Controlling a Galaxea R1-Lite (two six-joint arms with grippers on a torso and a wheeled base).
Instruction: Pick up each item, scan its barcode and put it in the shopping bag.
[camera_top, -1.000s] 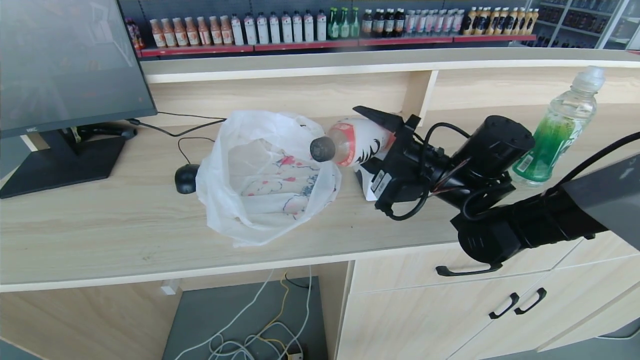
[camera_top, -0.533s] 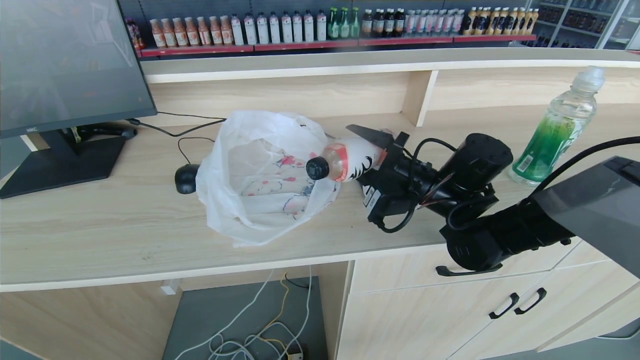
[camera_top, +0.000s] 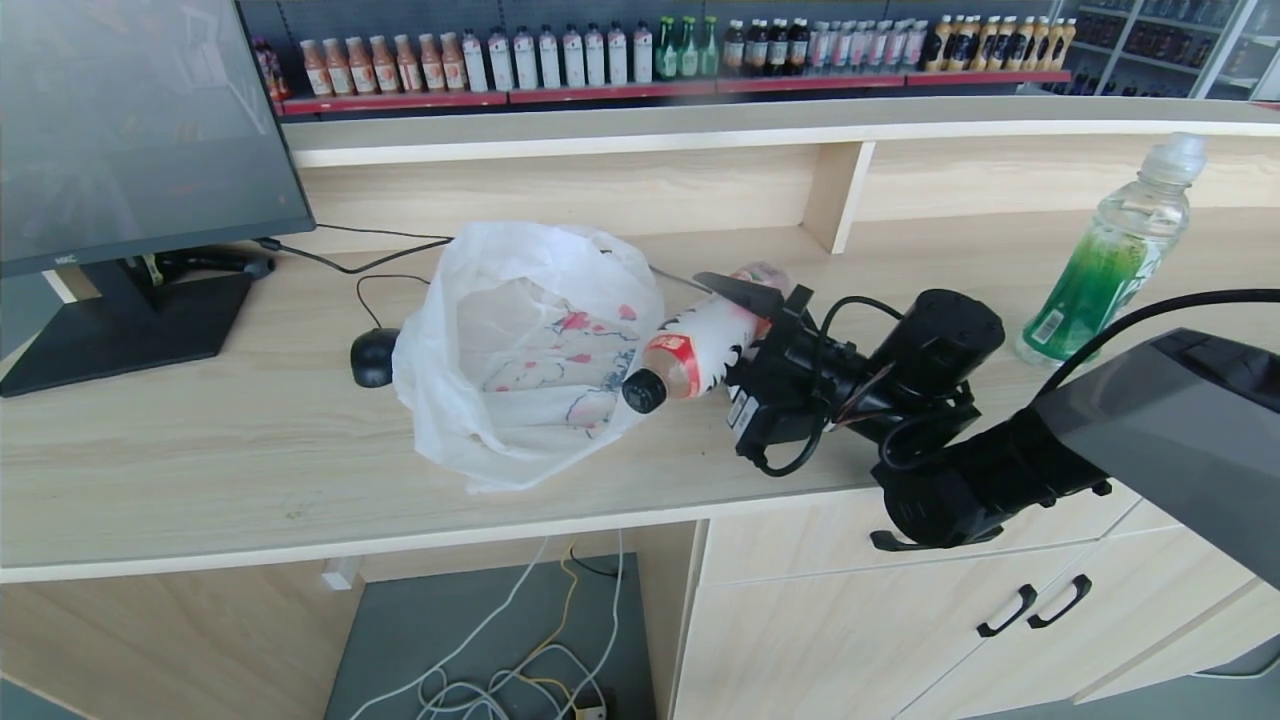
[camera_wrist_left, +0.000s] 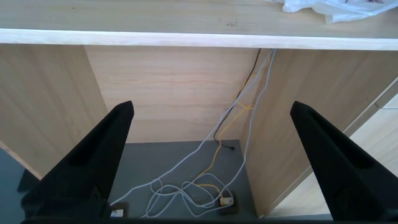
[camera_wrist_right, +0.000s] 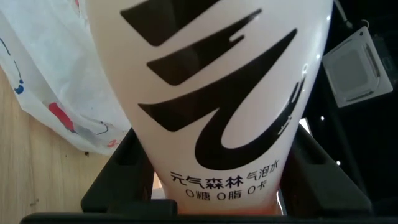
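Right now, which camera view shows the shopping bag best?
The head view: the whole shopping bag stands open on the counter. The right wrist view catches a strip of it beside the held bottle; the left wrist view, just a scrap.

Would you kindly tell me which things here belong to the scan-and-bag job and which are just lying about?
Job: white bottle in the right gripper; shopping bag; green bottle standing on the counter.
Lying about: monitor; mouse; cables under the counter; shelf bottles behind.

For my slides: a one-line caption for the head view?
Right gripper holds a white bottle tilted cap-down at the rim of the shopping bag; a green bottle stands on the counter.
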